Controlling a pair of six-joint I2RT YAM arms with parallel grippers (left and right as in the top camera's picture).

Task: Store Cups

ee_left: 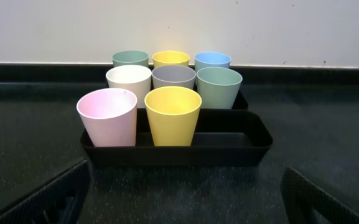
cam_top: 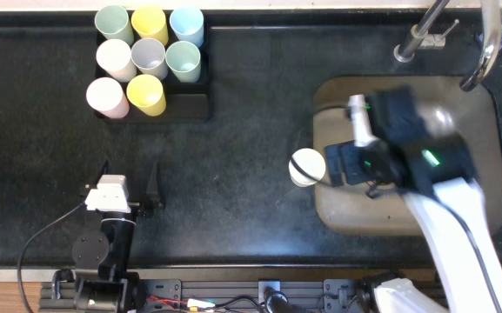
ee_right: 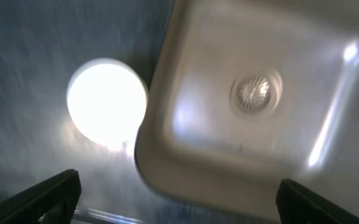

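The white cup (cam_top: 307, 167) stands on the dark speckled surface (cam_top: 233, 191) just beside the steel sink (cam_top: 355, 217) rim, with the right pincer (ee_right: 178, 202) spread wide above it. A skewed descent could tip the cup into the sink. Well away from the sink, the left pincer (ee_left: 182, 193), also apart, faces the cup tray (ee_left: 229, 152) and a pale wall (ee_left: 291, 31).

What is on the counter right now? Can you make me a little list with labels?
tray: black, far left on the counter
cups: eight standing in the tray
free spot: front row, beside the yellow cup
white cup: loose on the counter beside the sink
left tool: open, facing the tray
right tool: open, over the sink's edge, not holding the white cup
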